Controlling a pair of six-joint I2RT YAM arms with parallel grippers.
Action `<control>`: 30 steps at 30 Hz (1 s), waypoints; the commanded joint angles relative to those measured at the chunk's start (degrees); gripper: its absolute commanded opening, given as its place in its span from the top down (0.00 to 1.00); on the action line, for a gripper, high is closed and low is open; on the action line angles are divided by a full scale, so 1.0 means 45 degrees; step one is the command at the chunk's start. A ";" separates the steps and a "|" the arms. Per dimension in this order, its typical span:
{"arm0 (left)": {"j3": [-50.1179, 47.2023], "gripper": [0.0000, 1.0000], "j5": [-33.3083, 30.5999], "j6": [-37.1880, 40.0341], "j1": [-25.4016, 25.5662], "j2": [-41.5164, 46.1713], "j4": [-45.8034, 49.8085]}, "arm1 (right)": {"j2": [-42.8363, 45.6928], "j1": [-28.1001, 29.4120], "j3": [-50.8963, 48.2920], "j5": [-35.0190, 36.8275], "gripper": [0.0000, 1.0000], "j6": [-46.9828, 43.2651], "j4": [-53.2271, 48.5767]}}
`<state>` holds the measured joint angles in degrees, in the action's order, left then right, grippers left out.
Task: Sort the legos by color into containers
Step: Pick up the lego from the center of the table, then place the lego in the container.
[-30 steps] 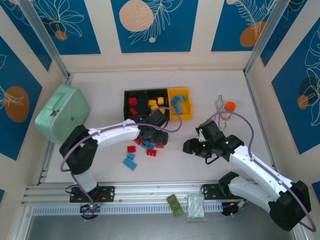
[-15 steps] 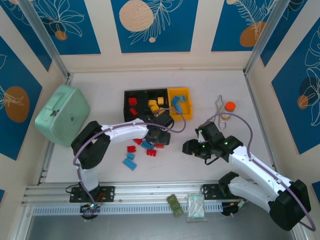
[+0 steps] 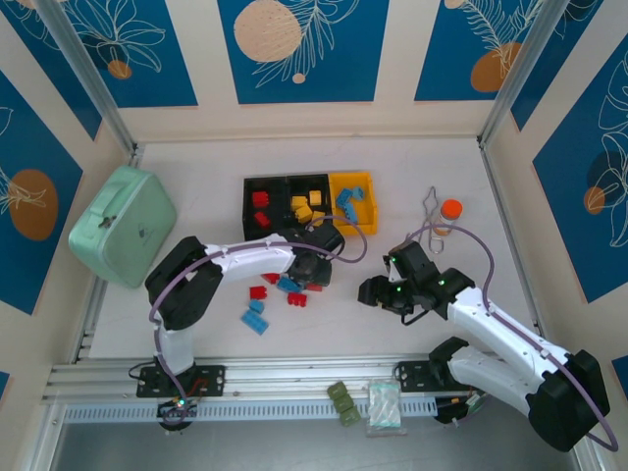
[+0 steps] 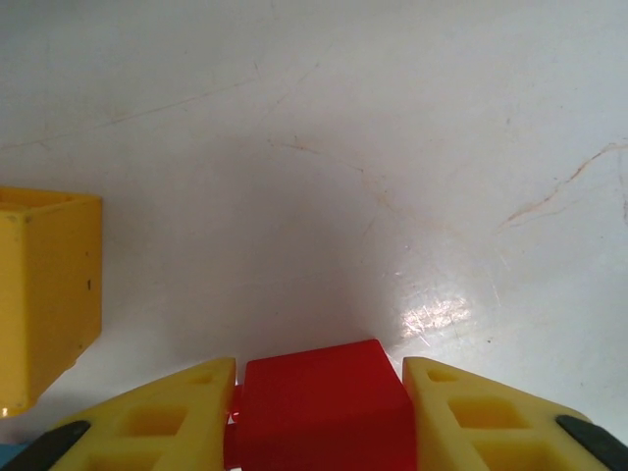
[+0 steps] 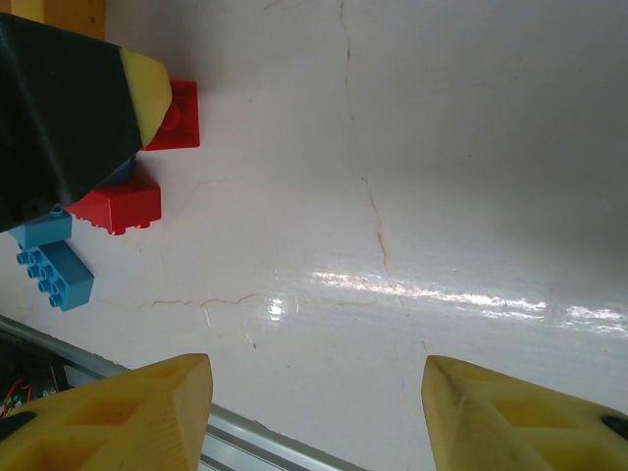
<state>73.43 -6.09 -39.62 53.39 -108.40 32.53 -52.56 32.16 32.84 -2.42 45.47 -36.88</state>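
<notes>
Left gripper [image 4: 316, 378] just squeezed in from wide apart, and its yellow fingers [image 4: 157, 422] now pinch a red lego [image 4: 324, 422] just in front of the containers [image 3: 309, 204]. Grab looks done to me, so next up is carrying it to the bin with the other reds. Brick's glossy, with a plain flat face and studs showing at its left edge. Right gripper [image 5: 316, 392] sits spread and empty, front-right of the containers.
</notes>
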 commanded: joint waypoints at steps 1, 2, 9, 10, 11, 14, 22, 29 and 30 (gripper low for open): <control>0.0260 0.65 -0.0151 -0.0019 0.0129 0.0222 0.0307 | 0.0359 -0.0045 -0.0140 -0.0276 0.41 0.0100 -0.0114; 0.0316 0.65 -0.0198 0.0032 0.0129 0.0322 0.0357 | 0.0407 -0.0042 -0.0148 -0.0332 0.41 0.0090 -0.0095; 0.0703 0.67 -0.0512 0.0669 -0.0309 0.1305 0.0876 | 0.0282 0.0547 0.0239 -0.0228 0.41 0.0051 0.0290; 0.0762 0.67 -0.0522 0.0767 -0.0419 0.1449 0.0953 | 0.0195 0.0637 0.0314 -0.0177 0.41 0.0051 0.0352; 0.0838 0.67 -0.0541 0.0903 -0.0559 0.1601 0.1043 | 0.0044 0.0717 0.0389 -0.0167 0.41 0.0070 0.0445; 0.1116 0.67 -0.0696 0.1289 -0.1014 0.1983 0.1397 | -0.0383 0.0950 0.0712 -0.0089 0.41 0.0046 0.0680; 0.1942 0.67 -0.0835 0.2377 -0.3093 0.2620 0.1876 | -0.1754 0.1557 0.1724 0.0068 0.41 -0.0117 0.1329; 0.3797 0.67 -0.0814 0.3380 -0.5064 0.1559 0.2262 | -0.2550 0.1866 0.1984 -0.0002 0.41 0.0002 0.1802; 0.4100 0.67 -0.0835 0.3459 -0.5308 0.1248 0.2277 | -0.2615 0.1894 0.1986 0.0008 0.41 0.0031 0.1857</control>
<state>88.09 -9.08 -27.38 31.83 -99.72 41.01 -63.72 40.10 40.18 -2.13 45.47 -29.47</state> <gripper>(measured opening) 0.376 0.587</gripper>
